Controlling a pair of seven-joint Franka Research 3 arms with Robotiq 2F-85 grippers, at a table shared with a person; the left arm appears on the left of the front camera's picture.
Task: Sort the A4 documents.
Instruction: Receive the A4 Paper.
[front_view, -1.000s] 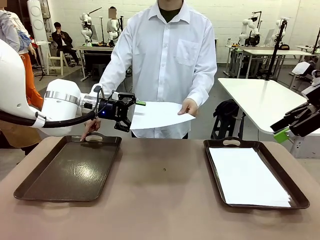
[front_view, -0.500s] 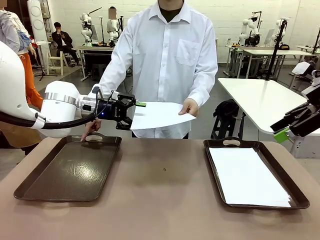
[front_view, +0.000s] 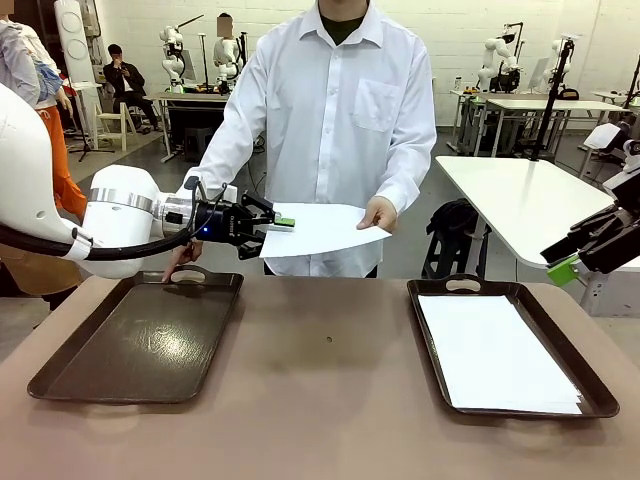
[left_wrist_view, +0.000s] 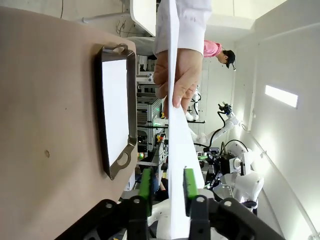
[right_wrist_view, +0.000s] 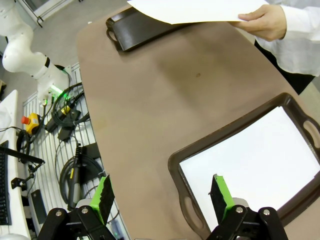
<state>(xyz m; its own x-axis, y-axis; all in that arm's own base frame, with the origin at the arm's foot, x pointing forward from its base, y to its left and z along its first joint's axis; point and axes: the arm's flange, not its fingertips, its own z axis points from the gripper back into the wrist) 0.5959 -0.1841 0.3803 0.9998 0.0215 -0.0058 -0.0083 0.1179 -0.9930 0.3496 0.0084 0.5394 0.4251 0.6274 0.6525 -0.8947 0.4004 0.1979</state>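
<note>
White arm (front_view: 110, 215), silver ring, black gripper (front_view: 280, 224) (green pads); person (front_view: 335, 120) in white shirt.

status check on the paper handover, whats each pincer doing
Left pincer closing on held sheet. Person's hand grips its far edge. Right pincer open, above the tray of stacked sheets. Nothing in the way.

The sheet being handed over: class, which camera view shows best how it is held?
The front view: the sheet spans between the left pincer, closing on its edge, and the person's hand. The left wrist view shows it edge-on; the right wrist view shows its top side and the hand.
</note>
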